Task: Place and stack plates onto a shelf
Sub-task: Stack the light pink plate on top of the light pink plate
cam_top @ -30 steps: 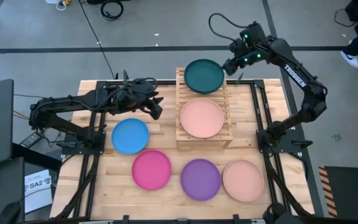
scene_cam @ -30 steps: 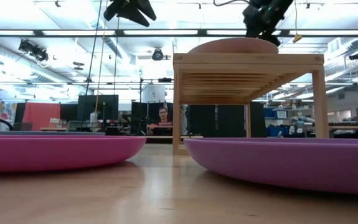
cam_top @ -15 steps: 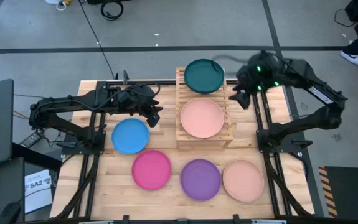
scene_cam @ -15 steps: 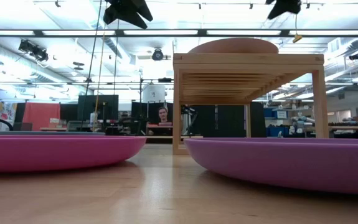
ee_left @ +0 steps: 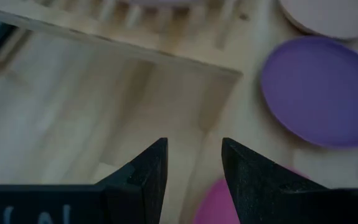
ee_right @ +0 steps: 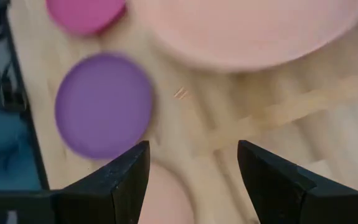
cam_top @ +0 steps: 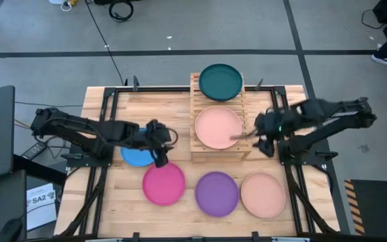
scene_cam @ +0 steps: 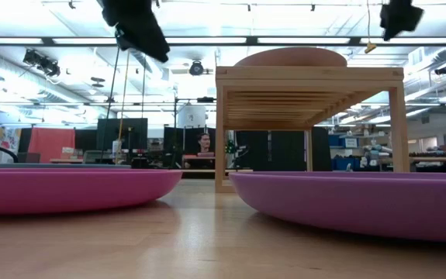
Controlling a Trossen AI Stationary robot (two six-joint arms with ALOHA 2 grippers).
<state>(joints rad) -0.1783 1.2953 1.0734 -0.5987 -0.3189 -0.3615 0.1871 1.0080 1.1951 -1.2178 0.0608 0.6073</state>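
The wooden shelf (cam_top: 196,151) stands at the table's middle. A teal plate (cam_top: 221,82) lies on its far tier and a salmon plate (cam_top: 218,128) on its near tier. On the table lie a blue plate (cam_top: 134,157), a magenta plate (cam_top: 164,183), a purple plate (cam_top: 217,193) and a second salmon plate (cam_top: 263,194). My left gripper (cam_top: 159,157) is open and empty over the gap between the blue and magenta plates; it also shows in the left wrist view (ee_left: 194,158). My right gripper (cam_top: 261,138) is open and empty just right of the shelf; it also shows in the right wrist view (ee_right: 191,158).
Black frame rails (cam_top: 284,134) run along the table's left and right sides. My left arm (cam_top: 92,131) lies over part of the blue plate. In the low view the magenta plate (scene_cam: 67,190) and the purple plate (scene_cam: 362,203) fill the foreground before the shelf (scene_cam: 308,101).
My right gripper has drawn away from the teal plate's right rim and gone toward the near edge along the shelf's right side. My left gripper has gone toward the near edge, past the blue plate's right rim. The teal plate stays on the far tier.
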